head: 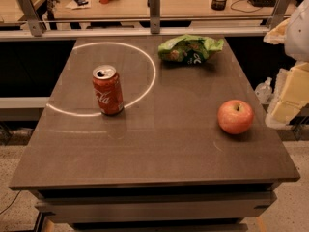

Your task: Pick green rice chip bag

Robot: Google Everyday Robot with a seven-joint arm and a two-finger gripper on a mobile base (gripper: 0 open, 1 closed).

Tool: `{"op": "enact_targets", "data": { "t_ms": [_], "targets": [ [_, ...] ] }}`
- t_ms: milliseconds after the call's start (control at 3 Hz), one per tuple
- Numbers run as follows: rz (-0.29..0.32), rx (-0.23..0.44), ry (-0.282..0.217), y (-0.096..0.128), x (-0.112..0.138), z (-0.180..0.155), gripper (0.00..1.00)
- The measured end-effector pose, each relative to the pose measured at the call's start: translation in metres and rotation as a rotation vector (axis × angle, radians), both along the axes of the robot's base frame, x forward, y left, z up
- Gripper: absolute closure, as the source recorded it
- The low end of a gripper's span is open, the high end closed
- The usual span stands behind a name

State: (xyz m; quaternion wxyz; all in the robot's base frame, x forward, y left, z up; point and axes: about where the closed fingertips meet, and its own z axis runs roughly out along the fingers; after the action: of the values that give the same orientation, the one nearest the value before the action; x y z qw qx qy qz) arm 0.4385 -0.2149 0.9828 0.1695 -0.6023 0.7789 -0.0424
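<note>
My gripper hangs at the frame's right edge, beside the table; it is open. The green rice chip bag lies farther, up-left of it, upper centre, long axis left-right.

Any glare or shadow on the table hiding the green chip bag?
Camera view: a bright ring-shaped glare crosses the dark tabletop by the red soda can, clear of the crumpled light-green foil bag; the pale gripper sits at the right edge.
</note>
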Motion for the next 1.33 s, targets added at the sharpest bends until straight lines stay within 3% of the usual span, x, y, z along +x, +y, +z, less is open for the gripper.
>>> {"op": "enact_targets", "data": {
  "t_ms": [333,667,1000,1333],
  "targets": [
    [-0.001,0.006,-0.006,0.000,0.000,0.002,0.00],
    [-0.049,0.051,-0.066,0.002,0.017,0.008,0.00],
    [-0.168,0.136,-0.182,0.001,0.052,0.016,0.00],
    [-0.286,0.242,-0.259,-0.005,0.091,0.021,0.00]
  ]
}}
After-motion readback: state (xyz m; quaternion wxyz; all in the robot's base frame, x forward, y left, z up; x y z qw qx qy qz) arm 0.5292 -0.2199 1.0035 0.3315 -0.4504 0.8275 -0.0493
